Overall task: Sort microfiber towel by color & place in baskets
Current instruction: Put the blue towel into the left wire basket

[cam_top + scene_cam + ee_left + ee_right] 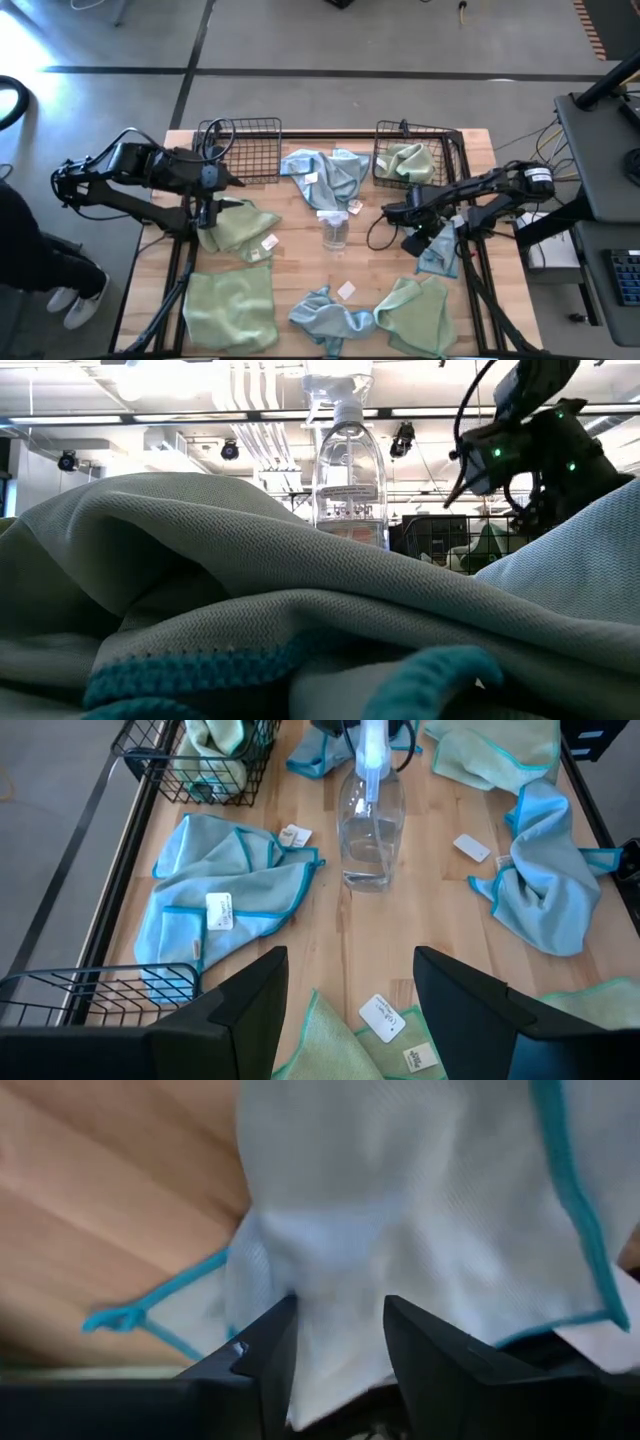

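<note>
A light blue towel [441, 256] lies crumpled near the table's right edge, with my right gripper [416, 242] down on it, fingers open. My left gripper [210, 214] hangs open above a pale green towel [240, 228] on the left. The left basket [243, 148] at the far edge looks empty. The right basket [440, 150] holds a green towel [410, 160]. Another blue towel [325, 175] lies between the baskets. Along the near edge lie a green towel [230, 305], a blue one [325, 315] and a green one [415, 315]. My right gripper comes steeply from above onto the blue towel. A hump of its cloth [340, 1250] stands between the two open fingers [275, 1345]. Whether the fingertips touch the cloth, I cannot tell. The towel lies on the table.
A clear spray bottle [335, 228] stands upright mid-table between the two arms. Loose white tags [346, 291] lie on the wood. Black frame rails run along the table's left and right edges.
</note>
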`<move>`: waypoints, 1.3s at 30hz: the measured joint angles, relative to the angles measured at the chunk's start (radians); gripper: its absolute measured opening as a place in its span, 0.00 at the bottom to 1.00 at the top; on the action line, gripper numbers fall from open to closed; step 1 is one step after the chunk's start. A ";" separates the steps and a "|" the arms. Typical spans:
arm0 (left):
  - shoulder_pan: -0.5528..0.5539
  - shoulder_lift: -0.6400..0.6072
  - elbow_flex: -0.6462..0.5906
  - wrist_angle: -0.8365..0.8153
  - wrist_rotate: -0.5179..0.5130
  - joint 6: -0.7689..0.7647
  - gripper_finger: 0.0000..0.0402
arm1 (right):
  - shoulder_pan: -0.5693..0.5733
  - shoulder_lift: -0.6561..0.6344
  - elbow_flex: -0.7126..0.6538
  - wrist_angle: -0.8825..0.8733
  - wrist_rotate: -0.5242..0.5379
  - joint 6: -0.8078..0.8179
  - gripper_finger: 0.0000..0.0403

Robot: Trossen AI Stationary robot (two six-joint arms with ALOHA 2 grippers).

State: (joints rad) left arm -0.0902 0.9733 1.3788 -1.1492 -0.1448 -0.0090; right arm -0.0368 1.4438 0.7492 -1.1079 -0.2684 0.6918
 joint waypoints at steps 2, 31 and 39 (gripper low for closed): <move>0.000 0.000 0.000 0.000 0.000 0.000 0.50 | 0.000 0.022 -0.004 0.034 0.000 0.000 0.37; 0.000 0.001 0.000 0.000 -0.003 0.000 0.50 | 0.000 0.040 0.006 0.100 0.023 0.025 0.04; 0.000 0.003 0.000 0.018 -0.004 0.000 0.50 | 0.000 -0.078 0.147 0.103 0.134 0.068 0.03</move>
State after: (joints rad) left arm -0.0902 0.9761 1.3788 -1.1314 -0.1490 -0.0090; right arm -0.0372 1.3658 0.8958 -1.0050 -0.1348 0.7597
